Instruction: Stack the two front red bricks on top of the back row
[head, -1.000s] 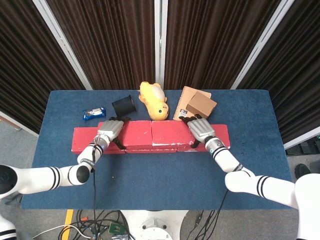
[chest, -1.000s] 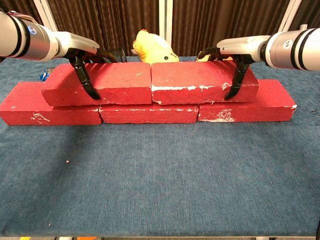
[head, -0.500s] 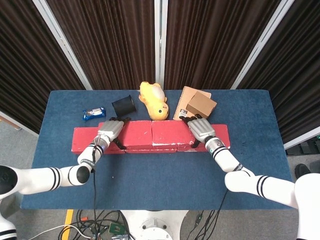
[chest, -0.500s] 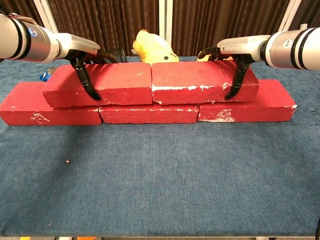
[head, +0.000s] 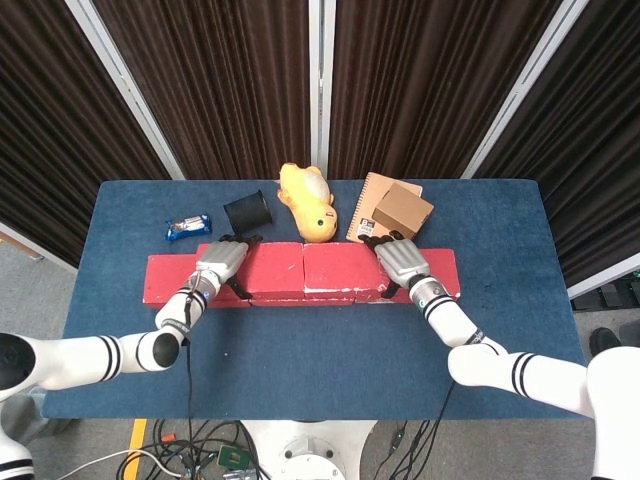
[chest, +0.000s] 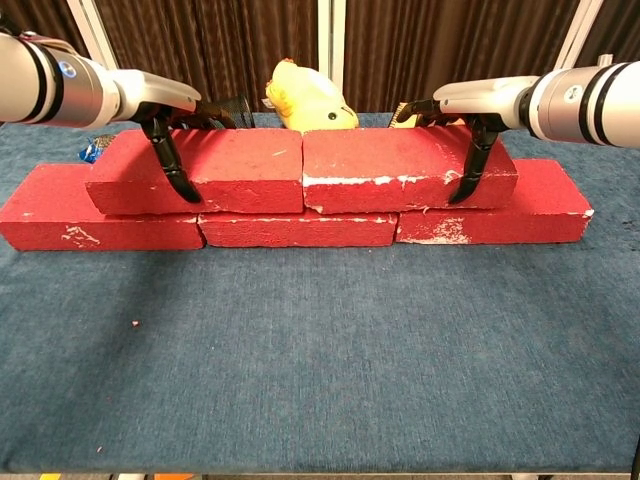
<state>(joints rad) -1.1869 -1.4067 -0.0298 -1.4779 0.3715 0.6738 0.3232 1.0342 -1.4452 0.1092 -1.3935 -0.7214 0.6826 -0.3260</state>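
Observation:
Two red bricks lie end to end on top of a bottom row of three red bricks (chest: 298, 228). My left hand (chest: 165, 118) grips the left top brick (chest: 240, 168) near its outer end, thumb hooked down its front face. At the opposite end my right hand (chest: 474, 120) holds the right top brick (chest: 385, 165) the same way. From the head view, the left hand (head: 220, 262) and right hand (head: 398, 262) cover the outer ends of the left top brick (head: 272, 268) and right top brick (head: 340, 268). The thumbs show on the front faces of the bricks.
Behind the bricks stand a black cup (head: 250, 211), a yellow plush toy (head: 308, 200), a cardboard box (head: 403, 209) on a notebook (head: 366, 203), and a snack packet (head: 187, 227) at the back left. Blue cloth covers the table (chest: 320, 350) in front.
Both top bricks have shifted only very slightly on the bottom row. Both hands keep the same hold.

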